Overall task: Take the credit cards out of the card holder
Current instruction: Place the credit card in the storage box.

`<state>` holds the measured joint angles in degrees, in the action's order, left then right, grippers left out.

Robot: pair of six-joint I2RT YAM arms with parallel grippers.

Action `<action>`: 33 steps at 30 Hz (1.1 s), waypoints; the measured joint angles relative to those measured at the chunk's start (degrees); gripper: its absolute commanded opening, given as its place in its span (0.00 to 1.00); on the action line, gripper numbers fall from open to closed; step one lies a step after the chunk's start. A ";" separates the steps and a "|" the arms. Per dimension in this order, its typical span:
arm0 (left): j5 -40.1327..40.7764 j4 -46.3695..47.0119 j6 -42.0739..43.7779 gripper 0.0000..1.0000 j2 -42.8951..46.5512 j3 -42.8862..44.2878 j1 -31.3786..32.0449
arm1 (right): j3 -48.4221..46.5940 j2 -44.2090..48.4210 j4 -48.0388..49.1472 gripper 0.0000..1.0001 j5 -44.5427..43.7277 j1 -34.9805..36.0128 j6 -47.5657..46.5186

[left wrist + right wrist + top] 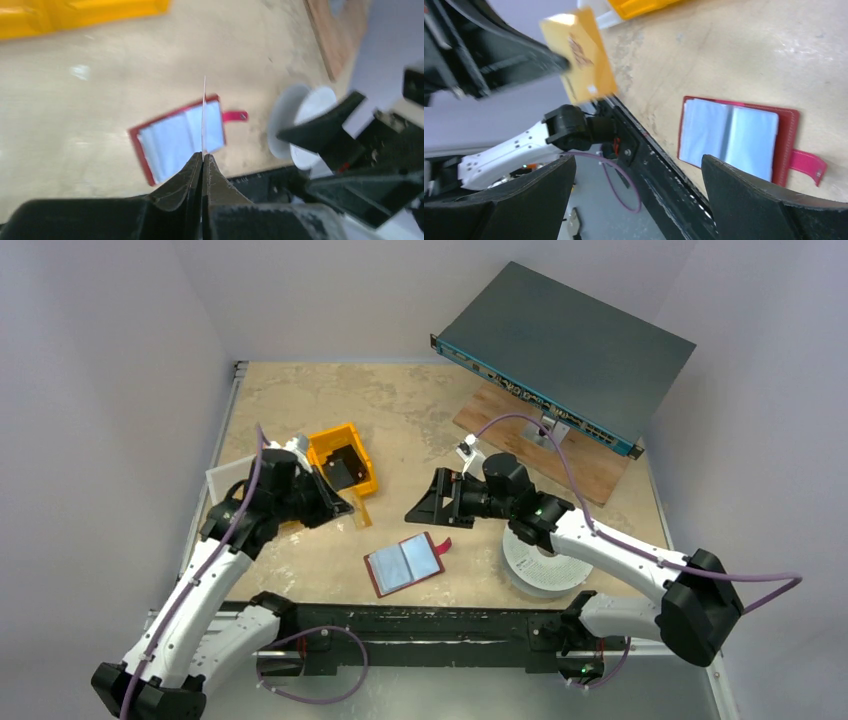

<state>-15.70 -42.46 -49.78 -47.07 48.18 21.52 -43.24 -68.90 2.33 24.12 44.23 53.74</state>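
The card holder lies open on the table, dark red with pale blue-grey pockets and a pink snap tab, also in the left wrist view and the right wrist view. My left gripper hangs above and to the left of it, shut on a golden-yellow credit card. That card shows edge-on between the closed fingertips of the left gripper. My right gripper stands wide open and empty, a short way right of the card. Any cards still in the pockets are not discernible.
A yellow bin holding a black blocky part sits behind the left gripper, with a white bin beside it. A white roll lies under the right arm. A grey rack unit rests on a wooden board at the back right.
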 measured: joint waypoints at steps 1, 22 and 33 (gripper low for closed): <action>2.78 -3.04 1.31 0.00 -0.87 2.56 -1.29 | -0.50 0.00 -1.73 0.99 -0.81 0.00 -1.20; 53.11 -20.28 16.70 0.00 -39.15 24.79 -21.44 | -2.14 2.23 -16.81 0.99 -6.67 0.00 -13.29; 55.28 -19.17 19.93 0.13 -53.11 30.77 -28.02 | -2.32 3.76 -19.74 0.99 -6.86 0.02 -14.47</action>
<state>39.57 -61.63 -29.85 -100.18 78.96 -6.50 -45.56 -65.14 -17.41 17.26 44.25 39.27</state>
